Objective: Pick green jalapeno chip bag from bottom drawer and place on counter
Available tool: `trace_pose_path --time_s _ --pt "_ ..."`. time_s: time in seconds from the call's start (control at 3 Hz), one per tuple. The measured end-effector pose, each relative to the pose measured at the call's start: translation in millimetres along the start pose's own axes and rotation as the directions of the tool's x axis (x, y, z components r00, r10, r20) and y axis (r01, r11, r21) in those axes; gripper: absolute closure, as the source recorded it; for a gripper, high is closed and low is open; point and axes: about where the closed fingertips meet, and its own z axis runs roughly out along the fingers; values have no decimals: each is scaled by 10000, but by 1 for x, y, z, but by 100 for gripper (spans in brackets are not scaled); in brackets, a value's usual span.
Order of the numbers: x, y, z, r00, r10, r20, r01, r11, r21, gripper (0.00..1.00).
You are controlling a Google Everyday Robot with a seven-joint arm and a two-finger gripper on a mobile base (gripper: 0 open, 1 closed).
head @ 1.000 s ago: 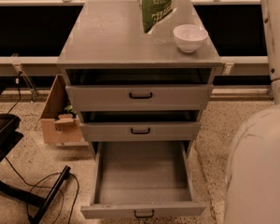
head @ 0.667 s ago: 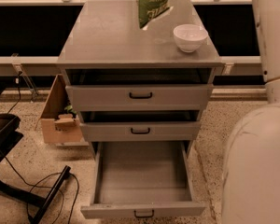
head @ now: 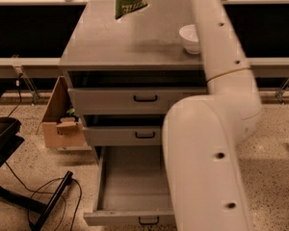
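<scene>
The green jalapeno chip bag (head: 129, 3) hangs in the air above the back of the counter (head: 111, 42), its top cut off by the upper frame edge. My gripper is above that edge, out of view, over the bag. My white arm (head: 207, 143) runs from the lower right up to the top and hides the right side of the cabinet. The bottom drawer (head: 130, 186) is pulled open, and the part I see holds nothing. Its black handle (head: 149, 220) shows at the front.
A white bowl (head: 189, 36) sits on the counter's right side, partly behind my arm. The top drawer (head: 135, 100) and middle drawer (head: 130, 135) stand slightly open. A cardboard box (head: 62, 119) and a black stand base with cables (head: 19, 196) are on the floor at left.
The bag has moved left over the counter. My arm has swung in front of the cabinet's right side and now covers part of the bowl and drawers.
</scene>
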Motion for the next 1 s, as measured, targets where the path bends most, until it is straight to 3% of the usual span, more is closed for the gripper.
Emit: trace_pose_path --time_s 0.33,0.67,1.0 --pt "-10 -4 3 9996 18 276 -22 9999 134 83" --pt "-9 -4 3 9996 18 269 -22 9999 130 60" --pt "-9 -4 3 9996 18 268 -22 9999 128 29"
